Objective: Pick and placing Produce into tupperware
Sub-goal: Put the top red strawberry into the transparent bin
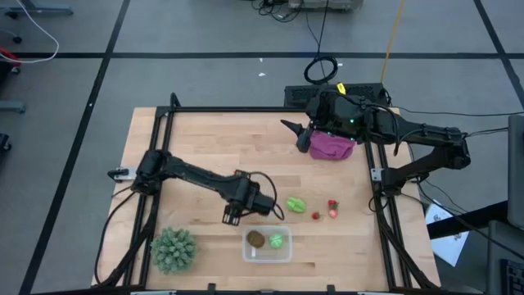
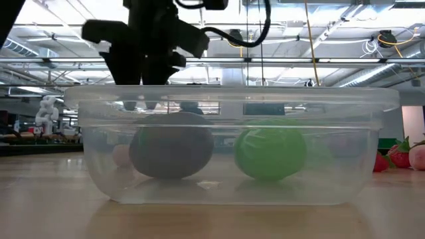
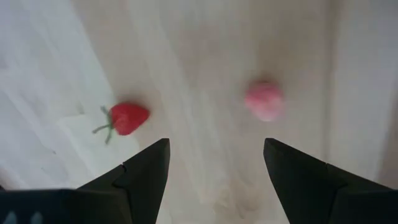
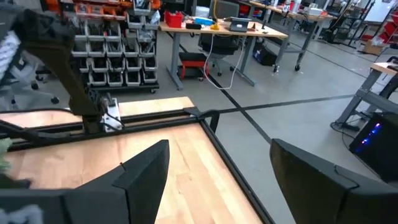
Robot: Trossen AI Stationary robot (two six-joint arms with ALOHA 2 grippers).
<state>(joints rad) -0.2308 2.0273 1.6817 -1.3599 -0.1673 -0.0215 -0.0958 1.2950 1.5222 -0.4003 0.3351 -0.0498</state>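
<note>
Open left claw [image 3: 216, 163] above table [image 3: 199, 50]; red strawberry [image 3: 127, 118], pink piece [image 3: 264, 101] beyond.

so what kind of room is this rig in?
Most likely a robotics lab or workshop. The right wrist view shows racks of small parts bins and workbenches with cables and gear; the low view shows exposed ceiling trusses, and floor tape lines mark out the cell.

Left arm: reaches from the table's left edge toward centre, elbow bent | left gripper [image 1: 232, 216]: pointed down over the tabletop, fingers [image 3: 140, 177] spread apart, nothing between them | right arm: folded back at the far right corner | right gripper [image 1: 291, 126]: waiting there, fingers [image 4: 143, 171] parted, nothing held
</note>
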